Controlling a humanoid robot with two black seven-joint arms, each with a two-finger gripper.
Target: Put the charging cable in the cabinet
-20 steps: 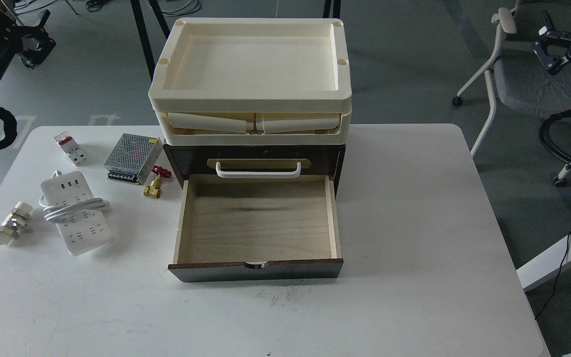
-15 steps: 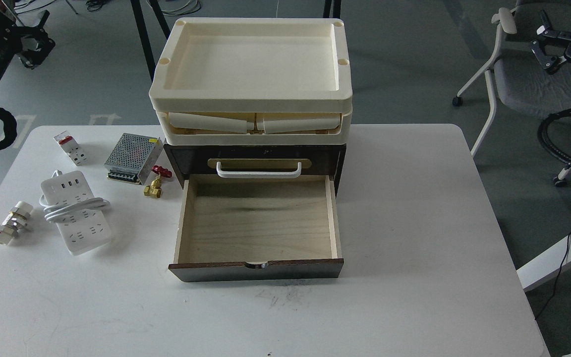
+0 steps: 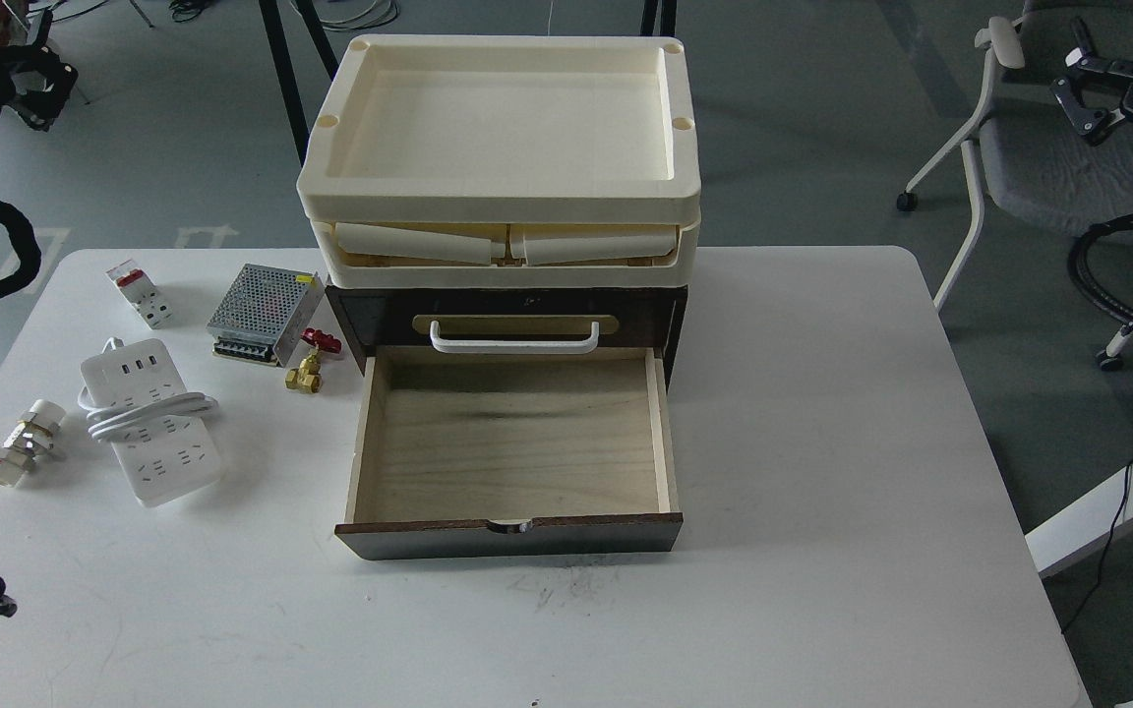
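No label reads clearly; only part of some white lettering shows on the right arm. Your cabinet (image 3: pixel 512 324) has its lower drawer (image 3: pixel 512 442) pulled out, with nothing lying on its pale wood floor. Cream trays (image 3: pixel 500 138) sit stacked on top. The charging cable (image 3: pixel 149 418) lies flat on the table (image 3: pixel 822 442), left of the drawer, cord looped across it. Left gripper (image 3: pixel 35 79) and right gripper (image 3: pixel 1083 98) hang high off the table's corners; you cannot tell their finger gap.
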